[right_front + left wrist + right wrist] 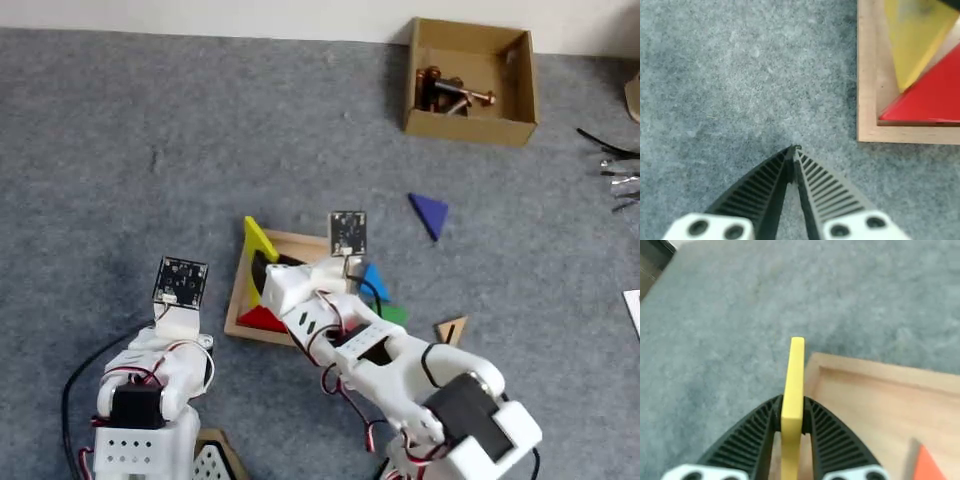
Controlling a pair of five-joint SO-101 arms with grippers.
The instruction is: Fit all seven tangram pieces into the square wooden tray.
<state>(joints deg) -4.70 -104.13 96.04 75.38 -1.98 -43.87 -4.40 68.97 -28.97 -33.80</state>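
We count five coloured tangram pieces: one yellow piece, one red piece, one light-blue piece, one green piece and one dark-blue piece. The dark-blue piece lies on the counter at 2 o'clock from the tray.

We count one wooden tray and one cardboard box, the box at 1 o'clock from the tray.

We count two grippers: the left gripper and the right gripper.

We count one tan triangular item, at 4 o'clock from the tray.
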